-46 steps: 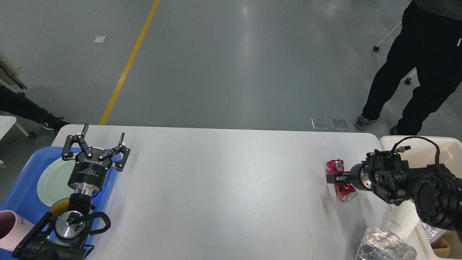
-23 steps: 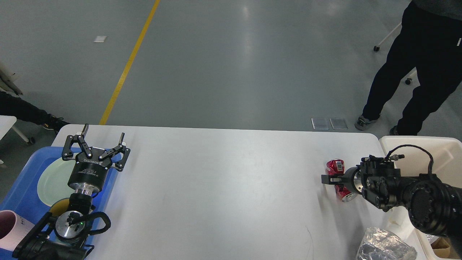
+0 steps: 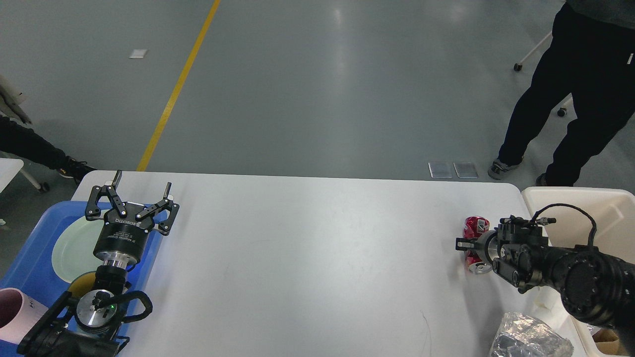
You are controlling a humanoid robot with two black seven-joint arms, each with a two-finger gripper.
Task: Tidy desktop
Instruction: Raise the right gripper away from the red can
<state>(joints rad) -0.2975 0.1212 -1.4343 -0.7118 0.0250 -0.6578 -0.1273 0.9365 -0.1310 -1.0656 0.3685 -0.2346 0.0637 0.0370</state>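
Note:
The white desktop (image 3: 307, 248) fills the lower part of the head view. A crushed red can (image 3: 475, 225) lies near its right edge. My right gripper (image 3: 466, 244) comes in from the right and its dark fingers close around the can's middle, low over the desktop. My left gripper (image 3: 143, 181) is open and empty, pointing away over the desktop's left edge, above the blue tray.
A blue tray (image 3: 30, 258) at the left holds a pale green plate (image 3: 67, 245) and a pink cup (image 3: 12, 307). A cream bin (image 3: 595, 208) stands at the right. A crumpled clear wrapper (image 3: 526, 339) lies at the front right. A person (image 3: 570, 99) stands beyond the right corner.
My right gripper has come down a little and closed at the red can, and the can has shifted slightly to the right. The left arm has not moved.

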